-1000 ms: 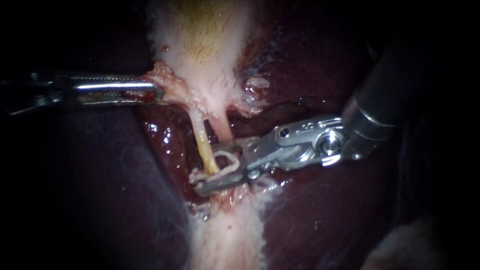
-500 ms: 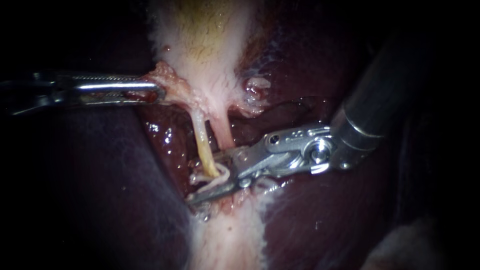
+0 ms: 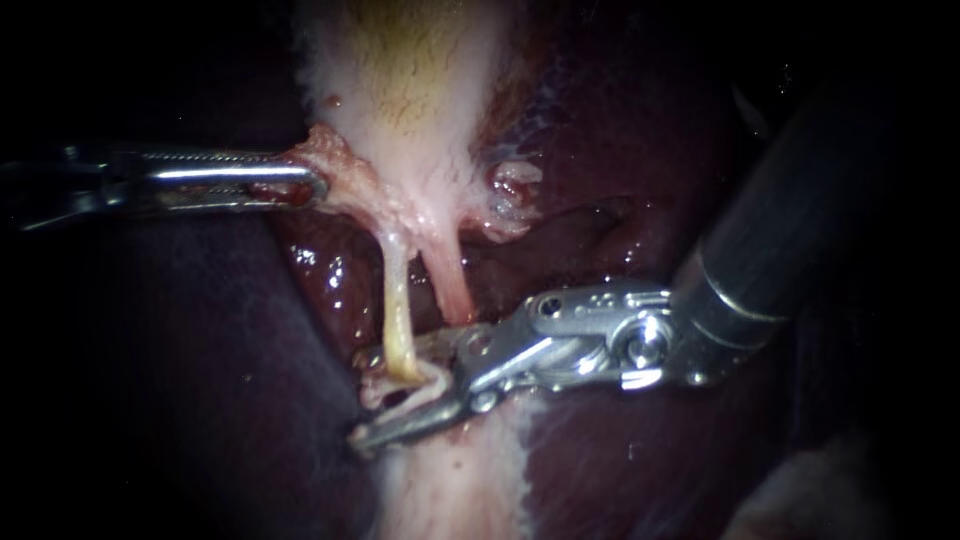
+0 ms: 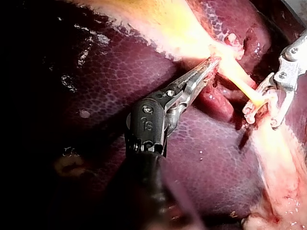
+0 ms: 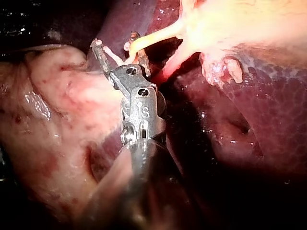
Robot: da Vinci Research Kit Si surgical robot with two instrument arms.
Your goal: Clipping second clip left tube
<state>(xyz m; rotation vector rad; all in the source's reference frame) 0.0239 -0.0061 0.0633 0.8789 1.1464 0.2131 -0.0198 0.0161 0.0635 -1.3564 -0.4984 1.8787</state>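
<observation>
Jaws apart around the left tube (image 3: pixel 397 300)
Right instrument (image 3: pixel 368 398) straddles its lower end; left instrument (image 3: pixel 312 185) jaws clamp the gallbladder (image 3: pixel 410 90).

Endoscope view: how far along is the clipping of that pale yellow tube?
Done: the left instrument, jaws shut on pinkish tissue beside the whitish gallbladder, holds the thin pale yellow tube taut. In hand: the right instrument's open jaws straddle the tube's lower end, a small white clip between them. Left: squeezing the clip closed and backing out.
</observation>
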